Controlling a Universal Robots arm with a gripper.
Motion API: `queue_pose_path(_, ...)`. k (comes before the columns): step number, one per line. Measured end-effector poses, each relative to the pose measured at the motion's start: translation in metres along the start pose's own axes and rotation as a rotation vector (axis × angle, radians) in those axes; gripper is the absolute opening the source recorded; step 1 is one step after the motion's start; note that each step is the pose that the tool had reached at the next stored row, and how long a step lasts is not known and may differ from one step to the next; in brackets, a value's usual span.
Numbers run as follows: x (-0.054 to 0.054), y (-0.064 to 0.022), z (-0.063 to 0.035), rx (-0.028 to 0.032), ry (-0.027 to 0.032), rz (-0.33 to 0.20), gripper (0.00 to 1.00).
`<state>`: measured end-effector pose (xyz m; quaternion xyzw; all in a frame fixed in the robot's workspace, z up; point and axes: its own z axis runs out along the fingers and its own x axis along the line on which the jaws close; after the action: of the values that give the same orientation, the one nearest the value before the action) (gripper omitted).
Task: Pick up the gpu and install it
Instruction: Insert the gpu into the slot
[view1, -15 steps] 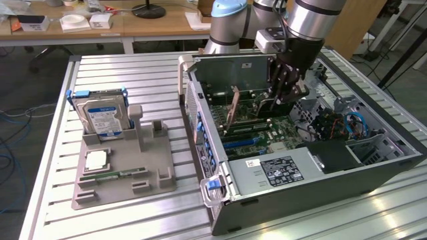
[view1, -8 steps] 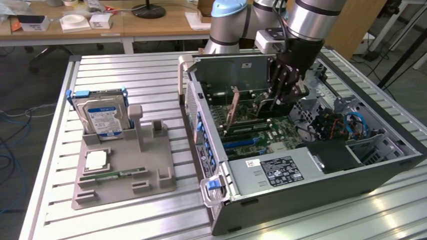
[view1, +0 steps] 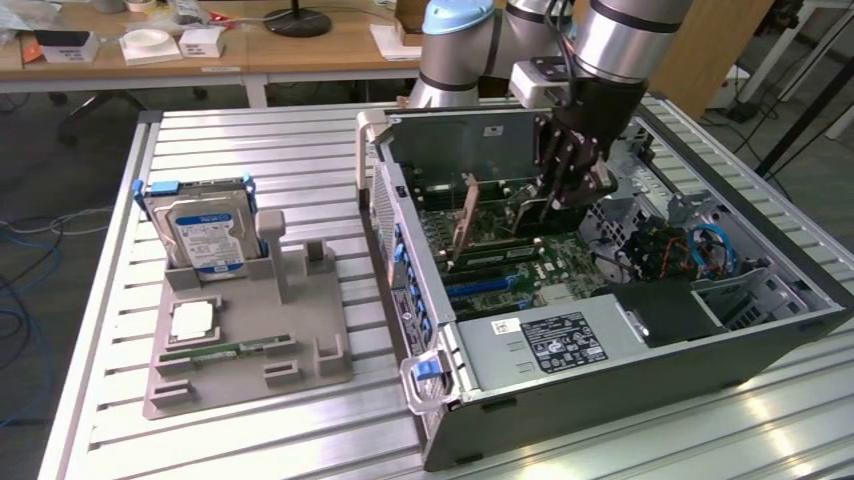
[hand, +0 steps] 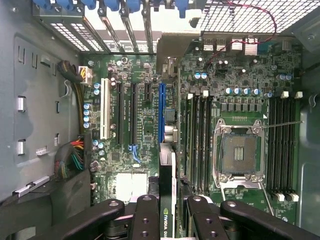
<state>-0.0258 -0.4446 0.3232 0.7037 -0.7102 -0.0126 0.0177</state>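
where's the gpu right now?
In the wrist view the gpu sits edge-on between the jaws, over the motherboard near the blue slot; in the exterior view the gripper is inside the open case on that view's right.

- The gpu (hand: 167, 217) sits edge-on between the jaws, its faces hidden and its NVIDIA lettering readable near the frame edge.
- In the exterior view the jaws hide most of it.
- The arm (view1: 627, 40) is cut off at that view's top edge.
- The label print on the hard drive (view1: 200, 235) is too small to read.
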Motion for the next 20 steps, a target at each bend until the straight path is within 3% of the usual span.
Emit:
queue_pose_path(7,0.0,0.0038,0.007,0.0084,0.0016,0.001,0.26)
queue_pose_path(13,0.0,0.0039,0.013,0.0092,0.008,0.001,0.26)
queue_pose_path(20,0.0,0.004,0.0174,0.0103,0.0114,0.001,0.26)
